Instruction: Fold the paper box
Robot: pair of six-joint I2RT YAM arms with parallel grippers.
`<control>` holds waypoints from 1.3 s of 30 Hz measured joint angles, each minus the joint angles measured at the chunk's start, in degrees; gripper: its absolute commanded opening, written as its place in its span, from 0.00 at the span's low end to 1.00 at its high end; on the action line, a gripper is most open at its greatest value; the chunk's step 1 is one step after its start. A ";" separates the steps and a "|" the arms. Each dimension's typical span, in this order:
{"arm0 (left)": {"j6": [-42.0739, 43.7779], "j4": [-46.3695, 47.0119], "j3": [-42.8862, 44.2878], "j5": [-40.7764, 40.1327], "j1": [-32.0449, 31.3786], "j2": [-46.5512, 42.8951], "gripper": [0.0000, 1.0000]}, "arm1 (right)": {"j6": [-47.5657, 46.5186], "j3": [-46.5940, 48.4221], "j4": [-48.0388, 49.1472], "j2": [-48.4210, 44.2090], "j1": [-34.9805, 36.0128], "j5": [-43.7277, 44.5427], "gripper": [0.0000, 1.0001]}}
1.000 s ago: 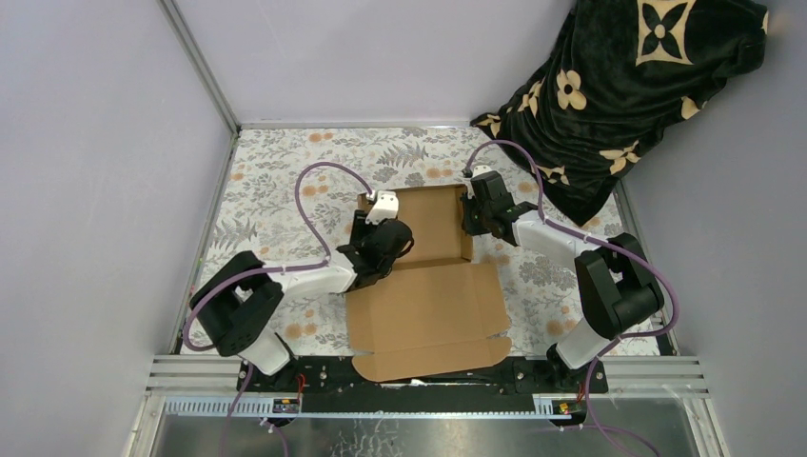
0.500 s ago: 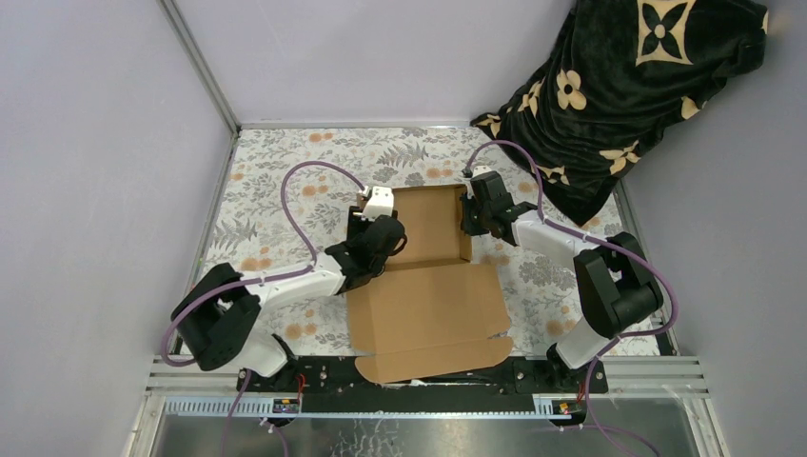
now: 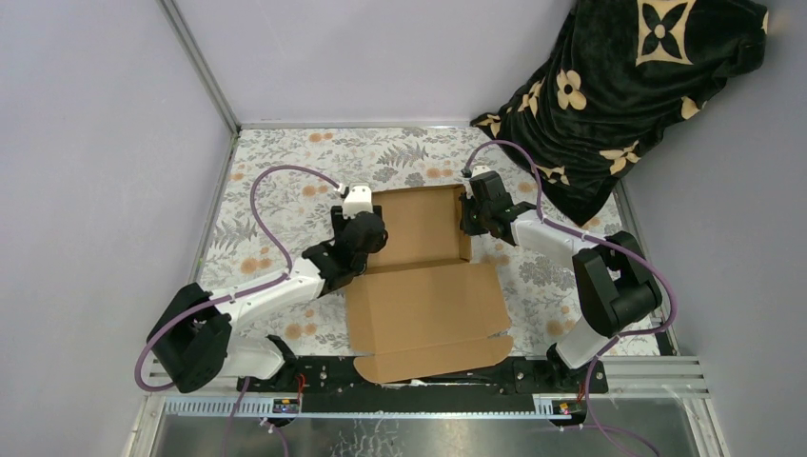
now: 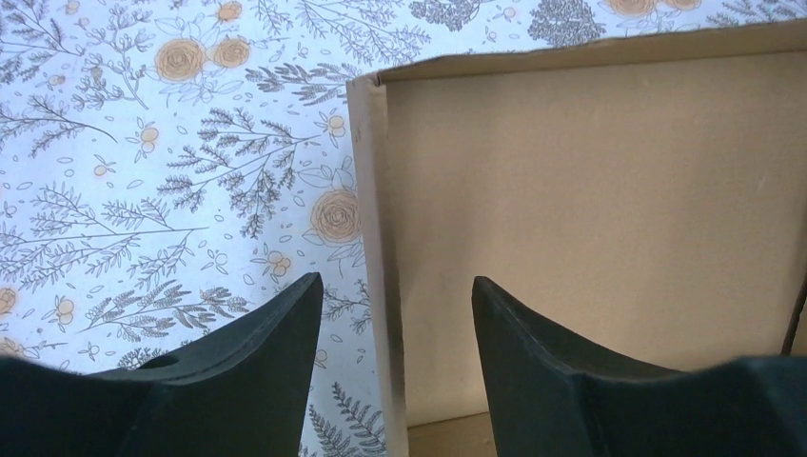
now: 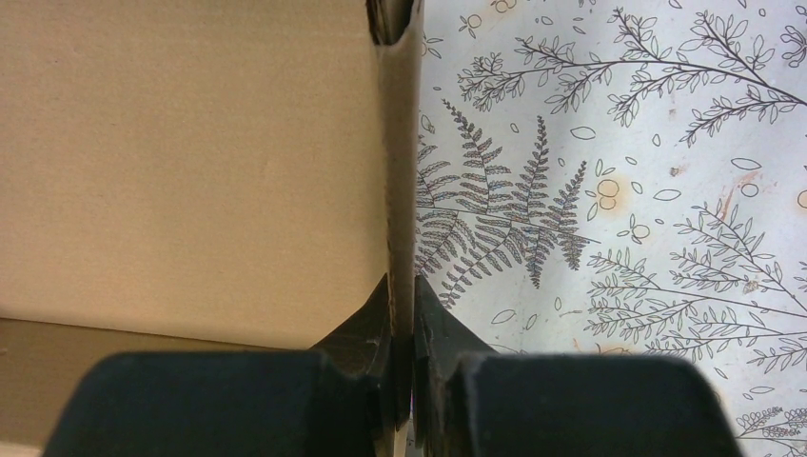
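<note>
wrist views show right hand [image 5: 402,286] pinching paper box [image 5: 190,143] wall, left hand [image 4: 395,286] spread, empty.

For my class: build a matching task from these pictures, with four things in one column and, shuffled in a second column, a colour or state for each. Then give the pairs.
Column A:
1 left gripper
2 right gripper
3 box
4 cloth

Column B:
a black, with pale flowers
b shut on the box's right wall
c brown cardboard
d open, astride the box's left wall

Pairs: 1-d; 2-b; 3-c; 4-a
</note>
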 measured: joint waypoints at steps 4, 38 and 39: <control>-1.73 -1.62 -0.72 1.36 0.07 -0.02 0.62 | -0.02 0.11 -0.04 0.07 0.00 0.00 0.00; -15.82 -13.70 -3.43 1.64 -4.52 4.37 0.03 | 0.42 0.63 0.39 1.14 0.22 0.00 0.00; -15.98 -13.86 -3.28 1.33 -4.63 4.55 0.02 | 0.42 0.63 0.39 1.14 0.22 0.00 0.00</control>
